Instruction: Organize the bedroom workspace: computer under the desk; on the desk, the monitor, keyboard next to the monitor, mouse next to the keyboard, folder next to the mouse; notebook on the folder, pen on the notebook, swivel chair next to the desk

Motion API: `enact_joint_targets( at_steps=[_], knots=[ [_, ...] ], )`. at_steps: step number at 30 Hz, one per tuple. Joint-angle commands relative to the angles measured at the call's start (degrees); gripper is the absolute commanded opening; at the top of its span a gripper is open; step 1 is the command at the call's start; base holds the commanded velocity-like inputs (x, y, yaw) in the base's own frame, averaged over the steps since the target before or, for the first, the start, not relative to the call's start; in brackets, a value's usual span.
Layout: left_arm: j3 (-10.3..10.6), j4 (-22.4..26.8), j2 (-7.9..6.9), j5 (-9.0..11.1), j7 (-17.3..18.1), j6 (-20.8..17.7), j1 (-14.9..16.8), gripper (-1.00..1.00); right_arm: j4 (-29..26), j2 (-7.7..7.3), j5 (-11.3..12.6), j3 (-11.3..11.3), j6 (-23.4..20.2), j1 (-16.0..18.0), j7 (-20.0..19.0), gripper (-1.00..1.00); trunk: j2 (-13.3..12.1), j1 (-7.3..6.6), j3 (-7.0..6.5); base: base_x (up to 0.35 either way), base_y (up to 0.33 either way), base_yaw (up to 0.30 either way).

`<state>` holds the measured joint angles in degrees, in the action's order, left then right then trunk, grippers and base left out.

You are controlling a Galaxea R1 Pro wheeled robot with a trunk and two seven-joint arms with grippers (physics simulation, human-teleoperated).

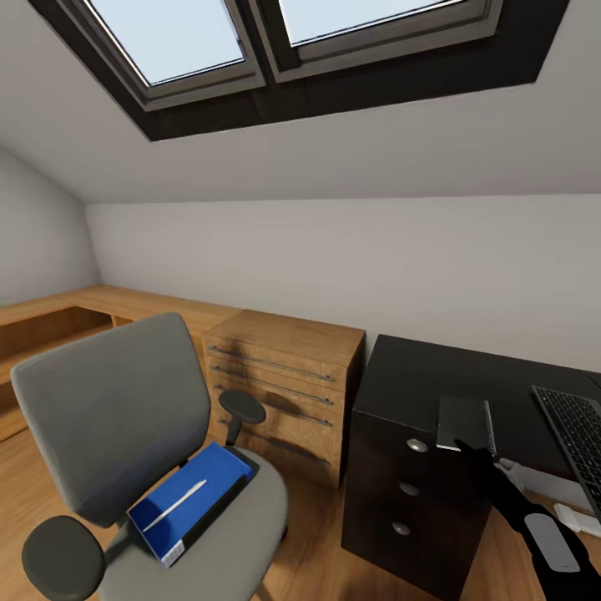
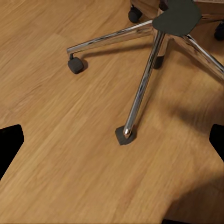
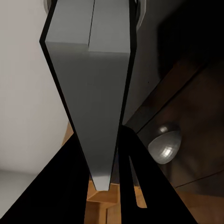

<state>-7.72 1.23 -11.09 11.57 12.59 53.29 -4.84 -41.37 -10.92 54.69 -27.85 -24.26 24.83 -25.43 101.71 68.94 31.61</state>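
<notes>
The right gripper (image 1: 467,446) is clamped on a thin grey-and-black slab (image 3: 95,84) at five o'clock above the desk (image 1: 434,376), left of the keyboard (image 1: 576,434), while the folder (image 1: 196,501) lies on the swivel chair (image 1: 117,417) at seven o'clock; the left gripper's state cannot be told.

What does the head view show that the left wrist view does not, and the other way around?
Head view: the swivel chair seat carrying the blue folder with a white pen on it, the black desk, the keyboard, and the right gripper holding a grey flat object.
Left wrist view: the chair's chrome base and a castor.
Both: the chair and the wooden floor.
</notes>
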Motion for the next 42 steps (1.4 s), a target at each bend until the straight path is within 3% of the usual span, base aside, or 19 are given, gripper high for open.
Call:
enact_joint_targets(
  at_steps=[1,8,19,38,42],
  knots=[
    [-0.4,0.1,-0.01,0.2,0.6,0.0,0.0,1.0,0.0,0.02,0.4,-0.2,-0.5,0.0,-0.1,-1.0,0.0,0.0,0.05,0.009,0.0,0.0],
    [-0.5,0.1,-0.06,0.2,0.6,-0.2,0.0,1.0,0.0,0.02,0.4,-0.2,-0.5,0.0,-0.1,-1.0,0.0,0.0,0.05,0.004,0.0,0.0],
    [-0.5,0.1,0.01,0.2,0.6,-0.2,0.0,1.0,0.0,0.02,0.4,-0.2,-0.5,0.0,-0.1,-1.0,4.4,2.42,2.02,0.0,0.0,0.0],
    [-0.5,0.1,0.01,0.2,0.6,-0.1,0.0,1.0,0.0,0.0,0.4,-0.2,-0.5,0.0,-0.1,-1.0,4.4,2.42,2.02,0.0,0.0,0.0],
    [-0.5,0.1,-0.05,0.2,0.6,-0.1,-0.1,1.0,0.0,0.0,0.4,-0.2,-0.5,0.0,-0.1,-1.0,6.0,3.3,2.74,0.0,0.0,0.0]
  ],
)
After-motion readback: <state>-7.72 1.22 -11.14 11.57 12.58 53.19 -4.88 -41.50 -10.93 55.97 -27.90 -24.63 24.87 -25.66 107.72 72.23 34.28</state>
